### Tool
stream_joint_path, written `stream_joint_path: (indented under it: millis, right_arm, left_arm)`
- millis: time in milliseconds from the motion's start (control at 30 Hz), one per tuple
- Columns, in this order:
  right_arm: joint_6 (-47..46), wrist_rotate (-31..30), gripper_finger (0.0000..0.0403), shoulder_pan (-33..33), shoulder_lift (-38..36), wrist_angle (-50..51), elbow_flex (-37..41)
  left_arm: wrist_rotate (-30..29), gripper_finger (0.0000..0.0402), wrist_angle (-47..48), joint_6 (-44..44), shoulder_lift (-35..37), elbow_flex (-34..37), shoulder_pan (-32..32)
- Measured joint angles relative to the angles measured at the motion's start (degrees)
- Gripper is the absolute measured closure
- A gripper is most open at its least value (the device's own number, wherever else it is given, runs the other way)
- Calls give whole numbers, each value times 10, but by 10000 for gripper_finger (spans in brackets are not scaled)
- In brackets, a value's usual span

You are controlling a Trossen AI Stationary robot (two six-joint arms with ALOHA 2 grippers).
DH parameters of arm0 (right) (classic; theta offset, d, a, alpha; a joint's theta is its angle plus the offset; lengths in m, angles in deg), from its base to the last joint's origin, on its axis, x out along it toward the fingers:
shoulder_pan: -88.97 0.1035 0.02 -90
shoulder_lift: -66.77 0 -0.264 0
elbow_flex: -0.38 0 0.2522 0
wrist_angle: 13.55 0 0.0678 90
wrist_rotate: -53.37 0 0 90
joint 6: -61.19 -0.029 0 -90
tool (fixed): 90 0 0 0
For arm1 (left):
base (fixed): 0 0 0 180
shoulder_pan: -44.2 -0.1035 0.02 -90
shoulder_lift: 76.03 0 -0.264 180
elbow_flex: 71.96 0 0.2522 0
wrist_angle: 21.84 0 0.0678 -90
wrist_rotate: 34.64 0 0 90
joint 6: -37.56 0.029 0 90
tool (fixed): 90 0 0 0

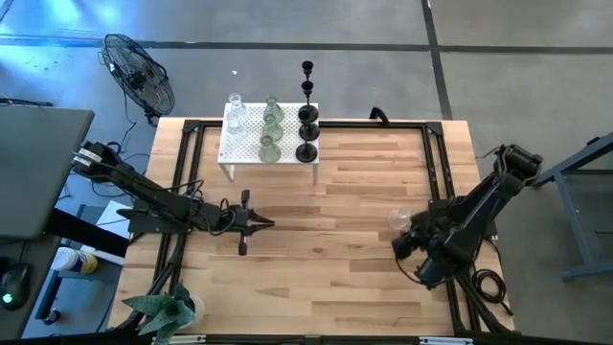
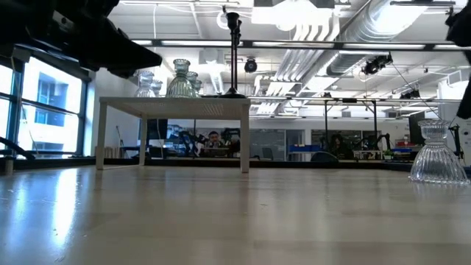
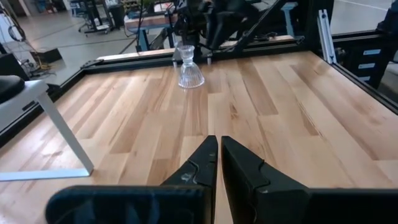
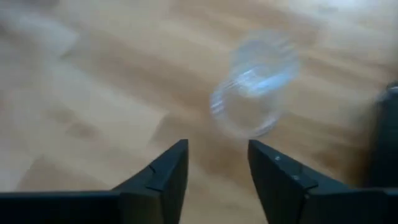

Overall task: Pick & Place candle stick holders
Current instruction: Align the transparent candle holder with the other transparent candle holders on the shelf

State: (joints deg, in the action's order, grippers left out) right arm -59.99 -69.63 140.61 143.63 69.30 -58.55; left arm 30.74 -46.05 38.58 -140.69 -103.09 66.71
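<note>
Left gripper [image 3: 217, 158] hung well above the bare planks near the middle of the wooden table [image 1: 364, 287], fingers pressed together, nothing between them. Right gripper [image 4: 217, 168] sat over the table's right side, fingers spread apart and empty, a clear glass candle stick holder [image 4: 255, 93] just beyond the tips, apart from them. In the low view that holder [image 2: 438, 154] stood upright on the tabletop by itself, flared ribbed base down. Farther back, the small white perforated table [image 1: 244, 144] carried the rest: clear and pale-green glass holders [image 1: 270, 134] in rows on its left and middle, and two black holders [image 1: 306, 129] with round bases along its right edge. A third black holder [image 1: 307, 69], thin-stemmed, showed beyond the white table's far edge; whether it stood on the table or past it could not be told. A black floor fan [image 1: 139, 77] stood off the wooden table's far left corner.
</note>
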Motion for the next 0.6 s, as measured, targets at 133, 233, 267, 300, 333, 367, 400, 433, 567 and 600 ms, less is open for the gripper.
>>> stream_joint_path:
  millis: [133, 233, 267, 300, 333, 367, 400, 433, 567, 600]
  right_arm:
    - [-15, 12, 212, -32, 0, 43, 0]
    - [4, 7, 194, -65, 0, 59, 0]
    - [15, 5, 189, -77, 0, 60, 0]
    - [26, 1, 185, -89, 0, 61, 0]
    - [39, -1, 180, -102, 0, 61, 0]
    - [54, -3, 176, -115, 0, 60, 0]
    - [71, -8, 172, -128, 0, 57, 1]
    - [89, -12, 168, -140, 0, 48, 4]
    - [154, 6, 162, -180, 0, -10, 27]
    - [169, 10, 163, -187, 0, -30, 37]
  left_arm:
    - [0, 383, -1, 0, 0, 0, 0]
    - [0, 383, -1, 0, 0, 0, 0]
    - [0, 383, -1, 0, 0, 0, 0]
    - [0, 383, -1, 0, 0, 0, 0]
    - [0, 383, -1, 0, 0, 0, 0]
    - [1, 383, -1, 0, 0, 0, 0]
    - [1, 383, -1, 0, 0, 0, 0]
    - [1, 383, -1, -1, 0, 0, 0]
    - [1, 383, -1, -2, 0, 0, 0]
    - [1, 383, -1, -2, 0, 0, 0]
